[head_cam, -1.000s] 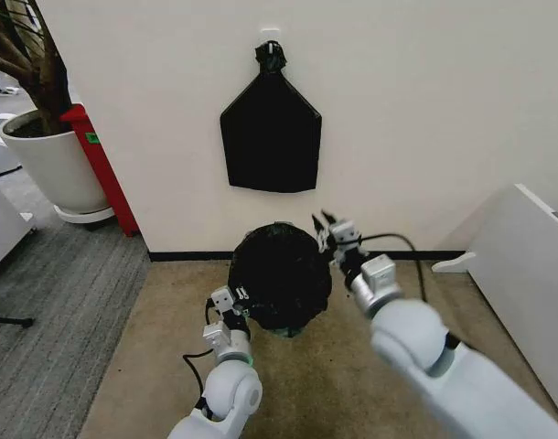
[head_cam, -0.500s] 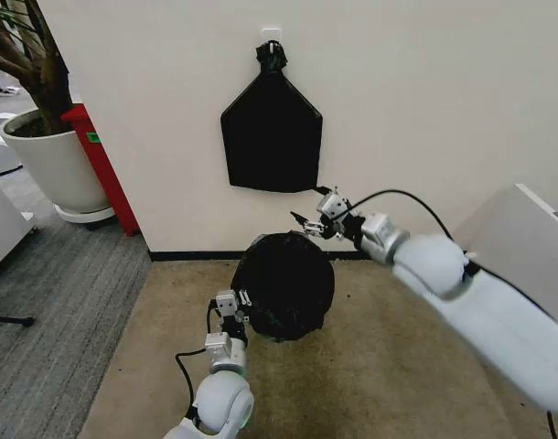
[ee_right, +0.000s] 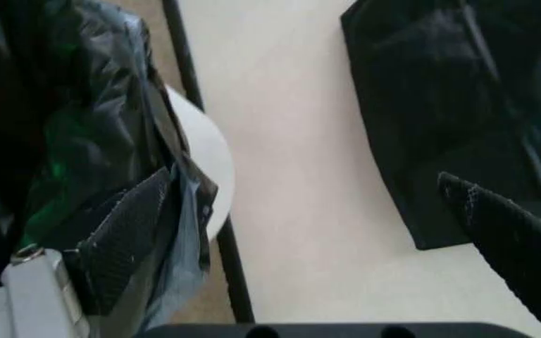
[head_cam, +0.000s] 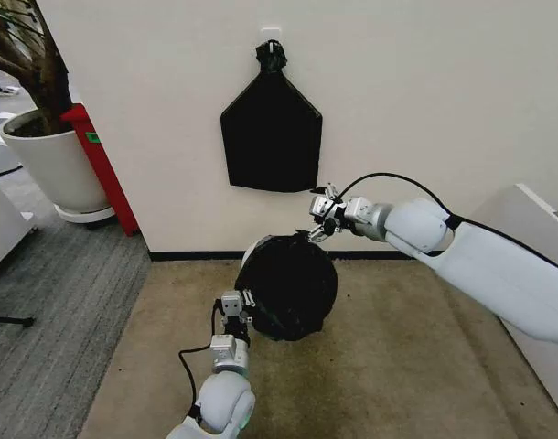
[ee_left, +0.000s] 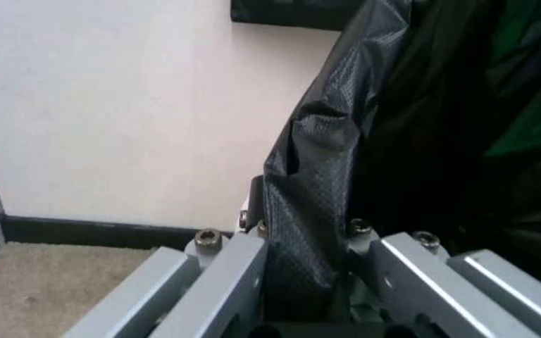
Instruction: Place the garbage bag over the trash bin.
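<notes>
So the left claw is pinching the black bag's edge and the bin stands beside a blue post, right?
Not quite: the post by the wall is red, as the head view shows. The left claw is indeed pinching the black bag over the bin.

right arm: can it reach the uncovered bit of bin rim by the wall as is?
Probably yes. The right gripper is at the far edge of the garbage bag, open, near the bare trash bin rim; only the bag's edge lies between.

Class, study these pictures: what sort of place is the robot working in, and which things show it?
Probably an office or lobby corner: grey carpet tiles beside beige carpet, a large potted tree in a white planter, and a plain wall with black skirting.
</notes>
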`<state>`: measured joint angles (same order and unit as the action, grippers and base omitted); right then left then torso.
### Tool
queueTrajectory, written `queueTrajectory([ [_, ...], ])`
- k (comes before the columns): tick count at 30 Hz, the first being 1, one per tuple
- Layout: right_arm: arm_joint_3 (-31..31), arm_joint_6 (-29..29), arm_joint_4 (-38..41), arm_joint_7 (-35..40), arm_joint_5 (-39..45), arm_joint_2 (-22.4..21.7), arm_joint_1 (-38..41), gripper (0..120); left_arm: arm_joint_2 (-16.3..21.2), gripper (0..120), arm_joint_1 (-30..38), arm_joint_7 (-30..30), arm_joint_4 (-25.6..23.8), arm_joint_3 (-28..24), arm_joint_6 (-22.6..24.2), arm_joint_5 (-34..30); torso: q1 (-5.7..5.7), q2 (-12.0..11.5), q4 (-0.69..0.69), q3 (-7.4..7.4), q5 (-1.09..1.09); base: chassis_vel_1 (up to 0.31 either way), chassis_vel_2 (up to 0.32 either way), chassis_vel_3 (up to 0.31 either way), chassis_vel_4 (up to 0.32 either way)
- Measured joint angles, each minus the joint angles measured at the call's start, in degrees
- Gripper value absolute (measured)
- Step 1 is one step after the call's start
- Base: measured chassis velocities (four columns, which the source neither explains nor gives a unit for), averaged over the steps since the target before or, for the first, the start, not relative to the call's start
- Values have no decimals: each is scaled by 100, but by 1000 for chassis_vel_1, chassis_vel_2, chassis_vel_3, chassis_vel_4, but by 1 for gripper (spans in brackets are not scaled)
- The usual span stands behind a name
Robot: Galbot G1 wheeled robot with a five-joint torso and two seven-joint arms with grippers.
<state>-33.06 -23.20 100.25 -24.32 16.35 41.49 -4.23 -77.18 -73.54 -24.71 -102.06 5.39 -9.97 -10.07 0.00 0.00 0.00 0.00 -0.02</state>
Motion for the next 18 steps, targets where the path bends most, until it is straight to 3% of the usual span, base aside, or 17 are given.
queueTrajectory([
  [8,-373,40,-233,-42,53,34,275,100,24,2,-14,-1,-1,-1,-54,39,0,0,-1,0,2,0,0,0,0],
  [18,-823,101,-725,-15,41,441,566,100,45,2,-53,75,-39,-11,-212,190,0,0,1,0,2,0,0,0,0],
])
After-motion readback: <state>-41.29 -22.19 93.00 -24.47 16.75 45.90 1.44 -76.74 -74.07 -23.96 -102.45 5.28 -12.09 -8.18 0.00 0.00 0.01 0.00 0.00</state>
